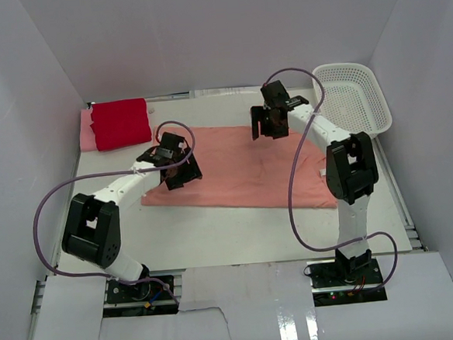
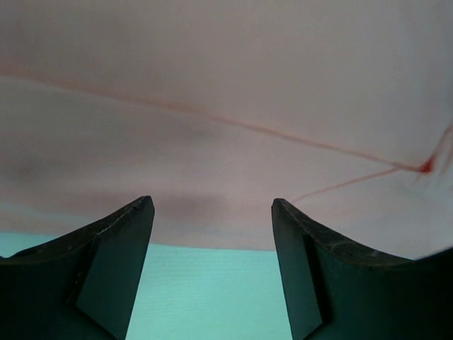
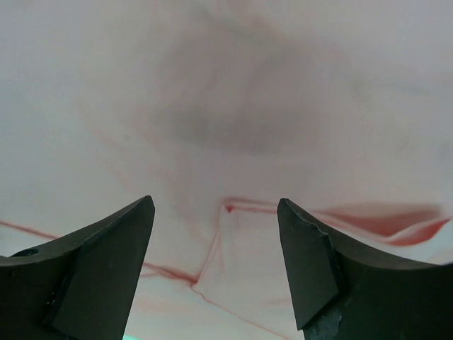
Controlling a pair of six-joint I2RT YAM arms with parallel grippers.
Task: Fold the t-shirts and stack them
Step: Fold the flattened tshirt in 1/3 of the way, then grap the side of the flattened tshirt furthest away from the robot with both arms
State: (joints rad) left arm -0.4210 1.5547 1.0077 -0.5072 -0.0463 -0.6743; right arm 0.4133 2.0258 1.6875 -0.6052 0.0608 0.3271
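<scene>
A salmon t-shirt [image 1: 242,173] lies flat across the middle of the table as a wide band. At the back left, a folded red t-shirt [image 1: 120,123] rests on a folded pale pink one [image 1: 86,131]. My left gripper [image 1: 182,173] hovers open over the salmon shirt's left near edge. In the left wrist view that gripper [image 2: 212,202] has only cloth [image 2: 226,106] and bare table between its fingers. My right gripper [image 1: 270,124] stands open above the shirt's far edge. Its wrist view shows a folded cloth corner [image 3: 244,241] lying below the open gripper [image 3: 216,202].
A white mesh basket [image 1: 359,67] sits at the back right corner, close behind the right arm. White walls close in the table on the left, back and right. A purple cable loops from each arm.
</scene>
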